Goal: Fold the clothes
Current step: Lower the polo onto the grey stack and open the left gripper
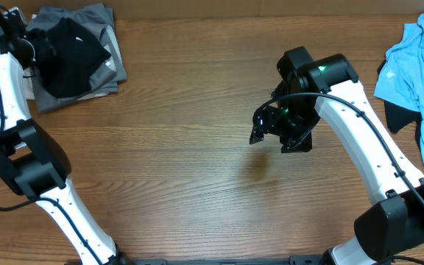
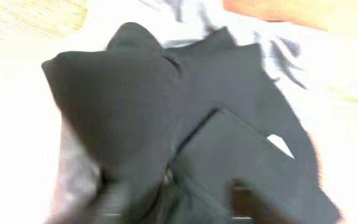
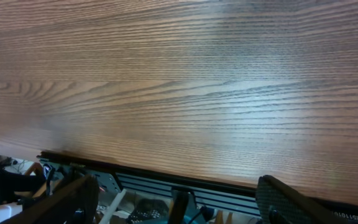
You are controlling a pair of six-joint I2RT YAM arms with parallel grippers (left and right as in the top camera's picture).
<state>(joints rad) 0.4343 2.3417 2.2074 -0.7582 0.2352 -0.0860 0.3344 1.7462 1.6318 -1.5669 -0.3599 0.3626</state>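
Note:
A folded black shirt (image 1: 72, 48) lies on a grey garment (image 1: 65, 99) at the table's far left corner. In the blurred left wrist view the black shirt (image 2: 166, 106) fills the middle of the frame, with a small white label (image 2: 281, 144) showing. My left gripper (image 1: 41, 50) hangs at the shirt's left edge. Its fingers (image 2: 179, 202) are spread apart over the black cloth and hold nothing. My right gripper (image 1: 271, 134) is open and empty above the bare table right of the middle. Its fingers (image 3: 179, 199) are spread wide.
A light blue garment (image 1: 418, 59) lies crumpled at the far right edge, with a dark garment (image 1: 396, 118) partly under it. The wooden table (image 1: 182, 147) stretches between the two piles. The right wrist view shows the table's front edge (image 3: 166, 171).

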